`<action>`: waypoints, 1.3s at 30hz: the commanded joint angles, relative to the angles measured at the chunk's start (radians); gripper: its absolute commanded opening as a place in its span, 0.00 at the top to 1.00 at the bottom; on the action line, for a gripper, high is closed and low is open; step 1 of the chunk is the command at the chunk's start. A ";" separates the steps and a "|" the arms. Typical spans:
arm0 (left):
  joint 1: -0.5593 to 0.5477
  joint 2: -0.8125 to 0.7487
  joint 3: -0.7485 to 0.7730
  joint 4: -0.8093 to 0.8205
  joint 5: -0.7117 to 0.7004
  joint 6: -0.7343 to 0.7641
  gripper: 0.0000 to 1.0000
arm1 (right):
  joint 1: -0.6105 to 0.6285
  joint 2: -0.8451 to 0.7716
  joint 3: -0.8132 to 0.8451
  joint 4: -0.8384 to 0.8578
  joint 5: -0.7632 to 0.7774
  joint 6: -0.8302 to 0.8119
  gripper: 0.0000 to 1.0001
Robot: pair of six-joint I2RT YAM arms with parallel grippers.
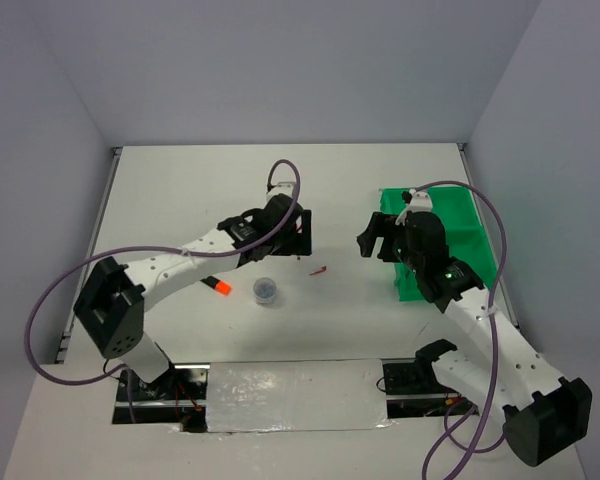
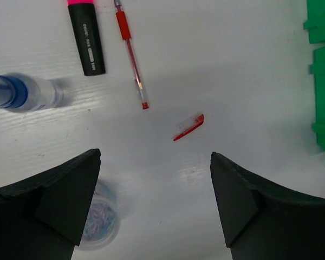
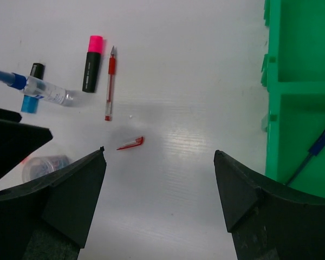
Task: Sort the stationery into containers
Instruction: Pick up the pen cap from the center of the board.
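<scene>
The left gripper (image 2: 155, 156) is hanging wide open and empty, the jar (image 2: 100, 216) just beside one finger. Just ahead the cap (image 2: 188, 127) is lying, then the red pen (image 2: 131, 54). I think it should be drawing back to the left, leaving the cap to the right gripper, keeping off the jar. The right gripper (image 3: 160, 151), also wide and empty, is hovering near the tray (image 3: 273, 86), a blue pen (image 3: 317, 149) lying inside.

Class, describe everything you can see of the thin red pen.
The red pen is thin, with a clear plastic-looking barrel, a red grip near its bare tip and a red end plug. It lies flat on the white table, uncapped, beside the pink-capped highlighter without touching it; a loose red cap lies apart.
</scene>
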 commanded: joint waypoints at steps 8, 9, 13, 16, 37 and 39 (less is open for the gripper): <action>0.005 0.153 0.137 -0.014 0.028 -0.049 0.10 | 0.087 0.082 -0.114 0.180 0.114 0.246 0.01; 0.004 0.146 0.145 -0.024 0.028 -0.049 0.11 | 0.130 0.080 -0.152 0.214 0.134 0.272 0.00; 0.004 0.037 0.133 -0.079 -0.015 -0.047 0.06 | 0.263 0.170 -0.085 0.122 0.404 0.431 0.00; 0.002 -0.087 0.139 -0.164 -0.047 -0.017 0.01 | 0.338 0.310 0.045 -0.056 0.576 0.595 0.00; 0.008 -0.821 -0.198 -0.418 -0.063 0.227 0.01 | 0.458 1.005 0.667 -0.703 0.547 1.420 0.27; 0.008 -0.841 -0.226 -0.403 -0.052 0.229 0.01 | 0.455 1.022 0.659 -0.685 0.533 1.430 0.28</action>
